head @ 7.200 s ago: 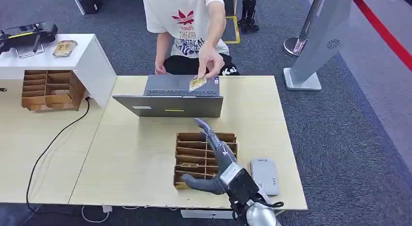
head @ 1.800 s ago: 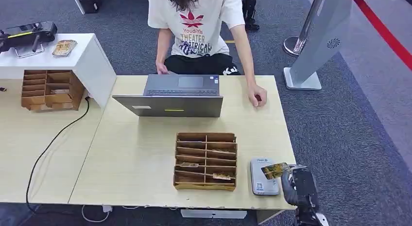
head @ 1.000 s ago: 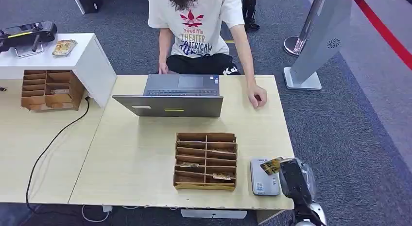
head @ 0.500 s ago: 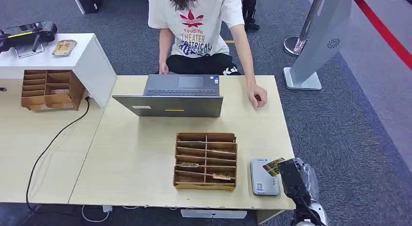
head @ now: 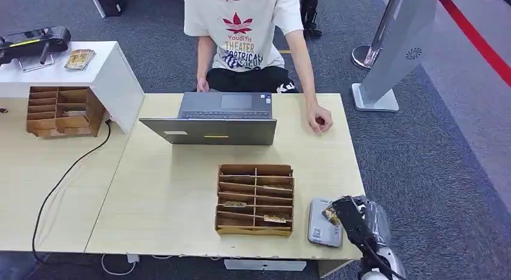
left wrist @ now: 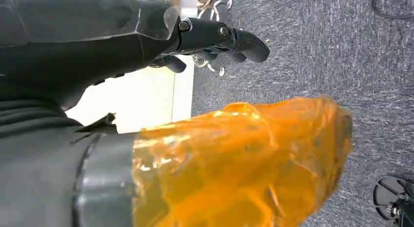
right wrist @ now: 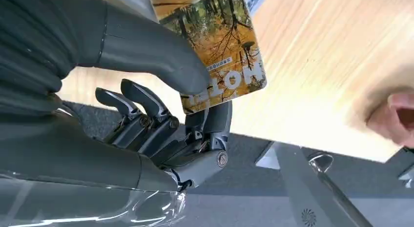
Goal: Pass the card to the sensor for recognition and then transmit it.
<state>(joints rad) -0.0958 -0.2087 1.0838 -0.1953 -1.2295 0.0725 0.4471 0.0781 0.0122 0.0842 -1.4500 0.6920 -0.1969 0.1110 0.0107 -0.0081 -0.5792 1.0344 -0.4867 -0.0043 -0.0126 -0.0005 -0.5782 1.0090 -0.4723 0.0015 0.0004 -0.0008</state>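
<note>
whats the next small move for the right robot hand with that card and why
Probably lower the card a touch closer to the grey sensor and hold it flat there. The right robot hand pinches the card by one end, over the sensor's far right part by the table corner, so it is placed for reading. Whether card and sensor touch, I cannot tell.

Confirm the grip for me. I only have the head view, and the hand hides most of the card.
Observer: In the right wrist view the right hand pinches the card between thumb and a finger.
Operator: Any print on the card?
Observer: An autumn forest picture with large letters near the pinched end.
Operator: Left hand?
Observer: The left wrist view shows the left hand holding nothing, fingers curled, over grey carpet.
</note>
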